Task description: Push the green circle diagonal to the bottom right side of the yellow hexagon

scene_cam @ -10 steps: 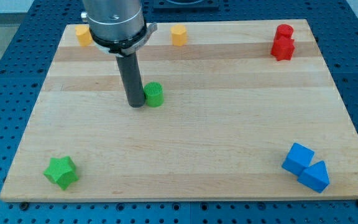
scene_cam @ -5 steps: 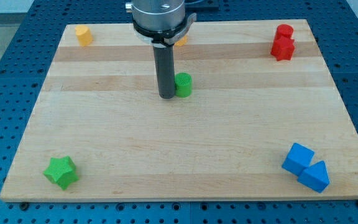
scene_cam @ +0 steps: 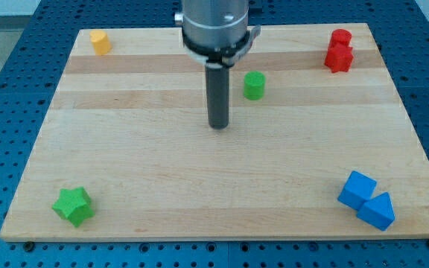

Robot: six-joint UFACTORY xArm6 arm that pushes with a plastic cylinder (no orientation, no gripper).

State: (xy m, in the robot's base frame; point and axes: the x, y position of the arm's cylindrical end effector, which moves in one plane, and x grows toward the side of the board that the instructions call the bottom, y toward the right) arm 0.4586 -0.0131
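The green circle (scene_cam: 254, 85) lies on the wooden board (scene_cam: 125, 149), right of centre in the view's upper part. My tip (scene_cam: 219, 126) rests on the board below and to the left of the circle, a clear gap away and not touching it. One yellow block (scene_cam: 100, 41) sits near the board's top left corner. The other yellow block, seen earlier at the top centre, is hidden behind the arm's body (scene_cam: 216, 26).
Two red blocks (scene_cam: 339, 50) sit together at the top right. Two blue blocks (scene_cam: 365, 199) sit together at the bottom right. A green star-shaped block (scene_cam: 74, 205) lies at the bottom left. A blue perforated table surrounds the board.
My tip pushed the green circle to the right and slightly up. It now stands apart from the circle, below and to its left. The arm now covers the top-centre yellow block.
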